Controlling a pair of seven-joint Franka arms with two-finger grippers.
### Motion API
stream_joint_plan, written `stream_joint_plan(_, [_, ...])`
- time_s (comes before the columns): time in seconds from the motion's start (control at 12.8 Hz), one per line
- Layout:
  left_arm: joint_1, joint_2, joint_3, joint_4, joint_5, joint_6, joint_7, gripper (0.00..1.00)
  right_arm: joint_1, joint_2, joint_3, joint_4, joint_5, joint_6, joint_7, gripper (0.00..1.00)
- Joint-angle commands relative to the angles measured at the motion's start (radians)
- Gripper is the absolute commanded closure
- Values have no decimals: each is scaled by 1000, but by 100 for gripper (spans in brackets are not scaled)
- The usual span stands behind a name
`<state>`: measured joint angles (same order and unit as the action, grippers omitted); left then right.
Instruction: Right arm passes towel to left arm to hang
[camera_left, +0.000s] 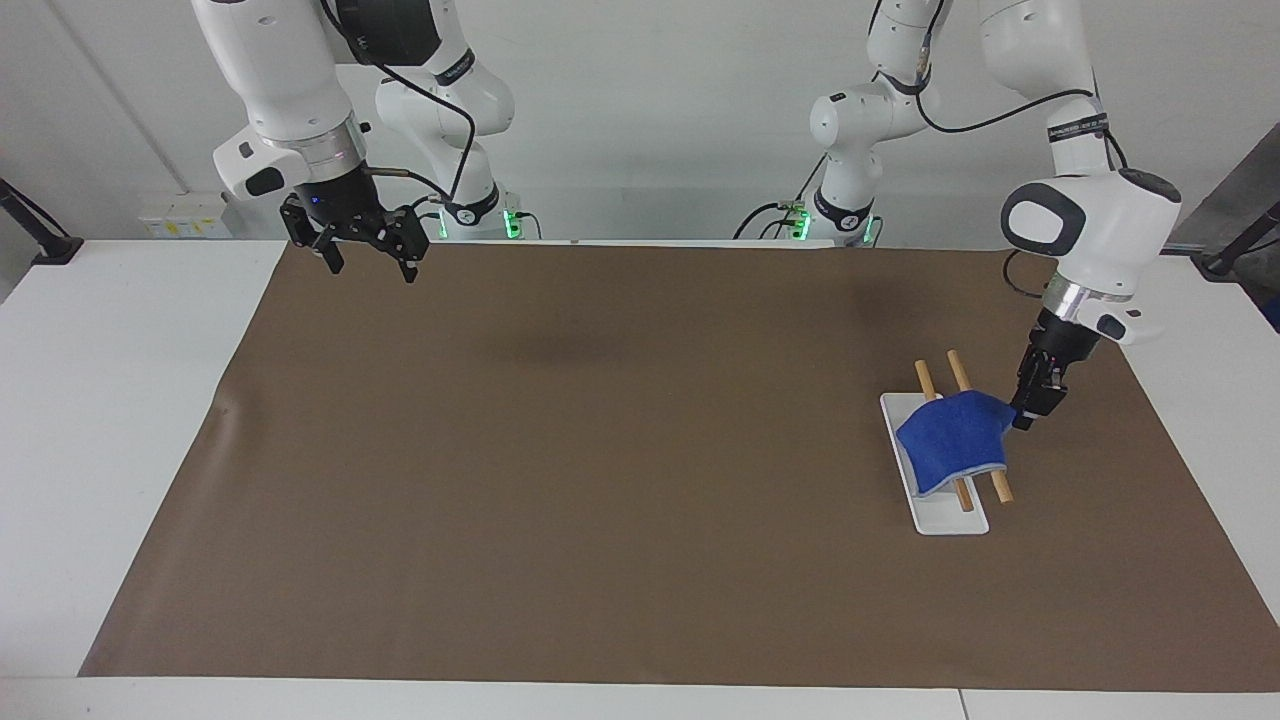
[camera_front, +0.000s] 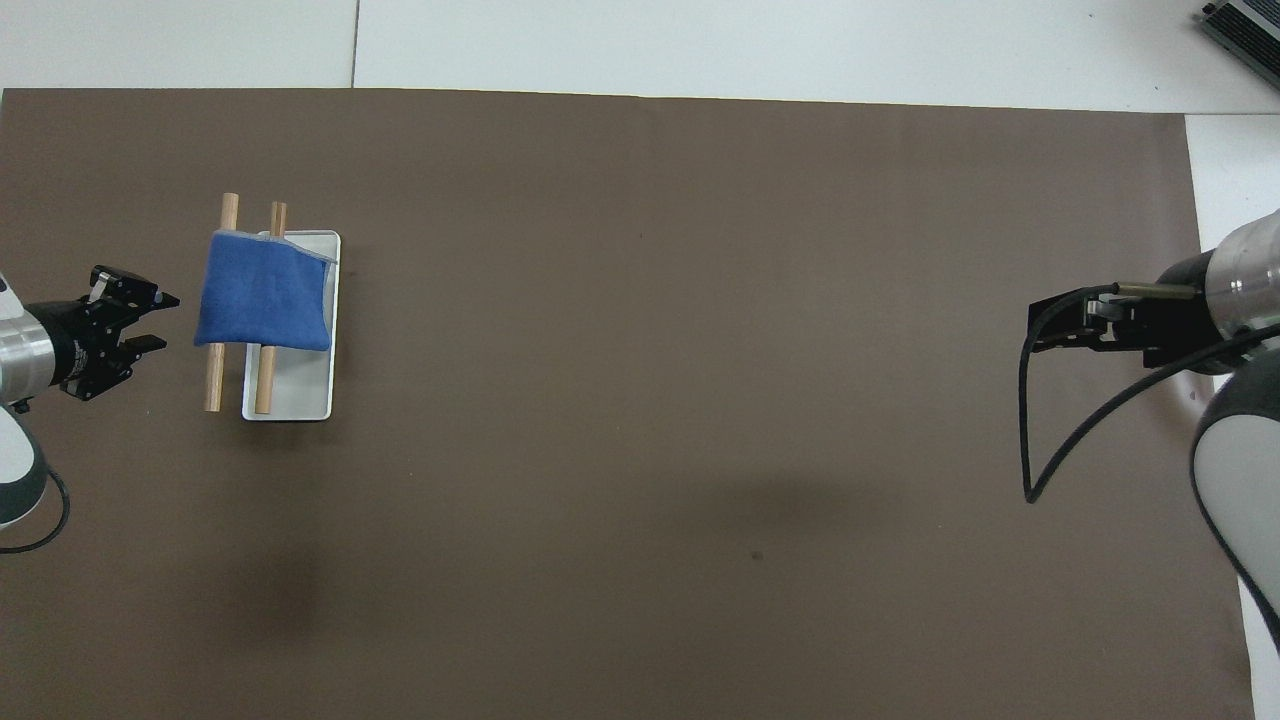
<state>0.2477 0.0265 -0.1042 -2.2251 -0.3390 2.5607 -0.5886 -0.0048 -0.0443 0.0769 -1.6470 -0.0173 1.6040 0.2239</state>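
Draping over two wooden rods (camera_front: 214, 375) of white rectangular tray (camera_front: 300, 400): folded royal-blue towel with pale grey edge (camera_front: 263, 304), toward left arm's end of brown-covered worktop (camera_front: 640, 450). Left black claw (camera_front: 155, 320) just beside towel, at towel's 9 o'clock in overhead view, fingers parted, holding nothing, clear of cloth. Right black claw (camera_left: 368, 262) waits raised over worktop edge at right arm's end, jaws spread wide, empty.

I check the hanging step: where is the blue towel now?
The towel lies draped over the two wooden rods on the white tray, toward the left arm's end of the table, beside the open left pincer.
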Motion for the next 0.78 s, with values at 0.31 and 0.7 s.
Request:
stream_joint_plan(0.31, [88,45,0,304,238,-492,431,49,22,-12,-39,-16,-13,-24,-72,0])
stream_joint_plan(0.7, [-23,38,-14,565,356,-893,432,48,19,-20,-63,-33,-13,-18,-107,0])
